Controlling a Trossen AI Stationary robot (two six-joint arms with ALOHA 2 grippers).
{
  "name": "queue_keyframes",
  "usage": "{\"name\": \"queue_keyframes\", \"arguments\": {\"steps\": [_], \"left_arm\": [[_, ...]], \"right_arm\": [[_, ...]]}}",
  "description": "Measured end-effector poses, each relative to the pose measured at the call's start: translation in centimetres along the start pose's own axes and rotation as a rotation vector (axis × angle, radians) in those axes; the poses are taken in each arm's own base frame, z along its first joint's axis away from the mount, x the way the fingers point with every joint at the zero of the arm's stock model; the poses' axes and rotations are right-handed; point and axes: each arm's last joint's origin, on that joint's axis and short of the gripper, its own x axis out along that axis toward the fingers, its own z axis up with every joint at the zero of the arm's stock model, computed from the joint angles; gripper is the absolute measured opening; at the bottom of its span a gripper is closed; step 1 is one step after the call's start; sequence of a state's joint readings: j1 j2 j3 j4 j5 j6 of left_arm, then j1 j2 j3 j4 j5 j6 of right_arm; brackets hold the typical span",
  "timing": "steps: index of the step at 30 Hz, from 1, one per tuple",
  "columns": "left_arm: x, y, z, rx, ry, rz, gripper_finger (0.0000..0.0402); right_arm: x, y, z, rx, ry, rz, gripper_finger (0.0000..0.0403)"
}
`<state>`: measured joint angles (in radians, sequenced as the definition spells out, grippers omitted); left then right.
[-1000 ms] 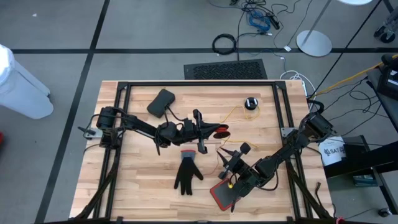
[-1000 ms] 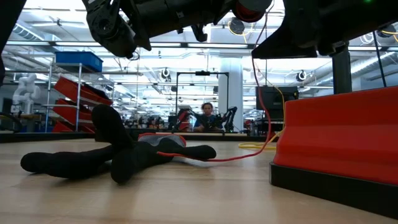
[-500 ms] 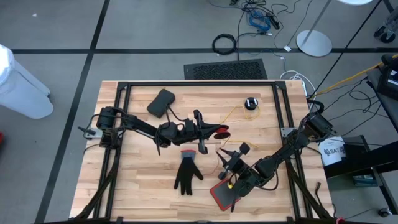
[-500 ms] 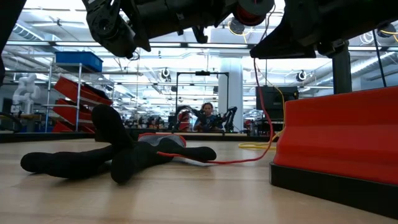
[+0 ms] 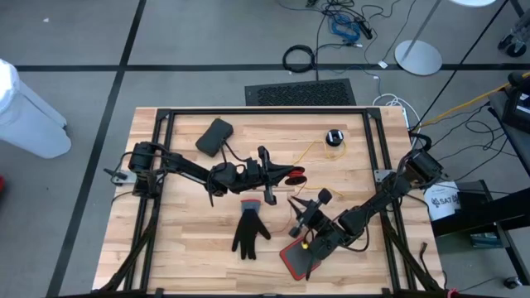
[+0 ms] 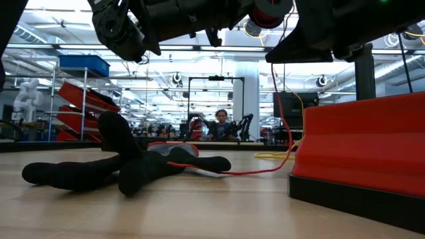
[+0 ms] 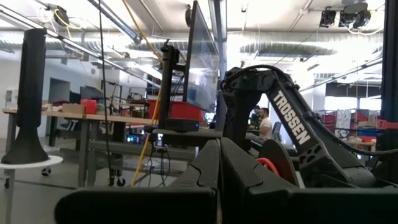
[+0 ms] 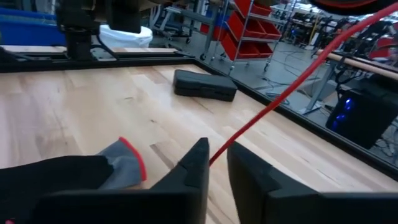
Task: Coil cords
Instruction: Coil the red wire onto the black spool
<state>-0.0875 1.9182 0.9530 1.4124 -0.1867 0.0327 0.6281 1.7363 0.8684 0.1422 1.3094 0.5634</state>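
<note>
Left gripper [image 5: 280, 175] is clenched over the middle of the table [image 5: 190, 223], its fingers [image 7: 208, 168] pressed flat together. A red reel [image 5: 296, 175] sits right at its tip, lifted off the wood. What exactly is pinched between the fingers cannot be made out.

From the reel a red cord [image 6: 273, 79] hangs down, curves along the tabletop and ends by the glove. In the right wrist view the same red cord [image 8: 292, 84] runs slantwise straight into the right gripper [image 8: 214, 155]. Whether that gripper is clamped on the cord or only surrounds it, I cannot tell. In the high view the right gripper [image 5: 303, 207] is just nearer the front edge than the reel.

A yellow cord [image 5: 313, 151] trails from the reel area toward the far right part of the table. There it loops loosely around a black puck [image 5: 334, 136] lying flat.

A black glove [image 5: 248, 228] lies spread on the wood, below the left gripper and just left of the right one. A red tray [image 5: 296, 258] rests under the right arm near the front edge. A black case [image 5: 214, 136] lies toward the far left.

In the room beyond, a person [image 6: 221, 119] sits at a distant bench.
</note>
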Motion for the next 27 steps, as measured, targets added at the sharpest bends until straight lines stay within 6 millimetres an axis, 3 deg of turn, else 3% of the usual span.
{"name": "queue_keyframes", "arguments": {"steps": [5, 17, 27], "left_arm": [[0.0, -0.1, 0.0, -0.001, 0.000, -0.002, 0.0006], [0.0, -0.2, -0.4, 0.035, 0.041, -0.006, 0.0006], [-0.1, -0.2, -0.8, 0.047, 0.079, -0.009, 0.0006]], "right_arm": [[0.4, -0.2, 0.0, -0.008, -0.002, -0.019, 0.0004], [3.4, -0.7, 0.9, 0.062, 0.061, -0.011, 0.0001], [4.6, -0.9, 1.7, 0.042, 0.091, -0.027, 0.0000]]}}
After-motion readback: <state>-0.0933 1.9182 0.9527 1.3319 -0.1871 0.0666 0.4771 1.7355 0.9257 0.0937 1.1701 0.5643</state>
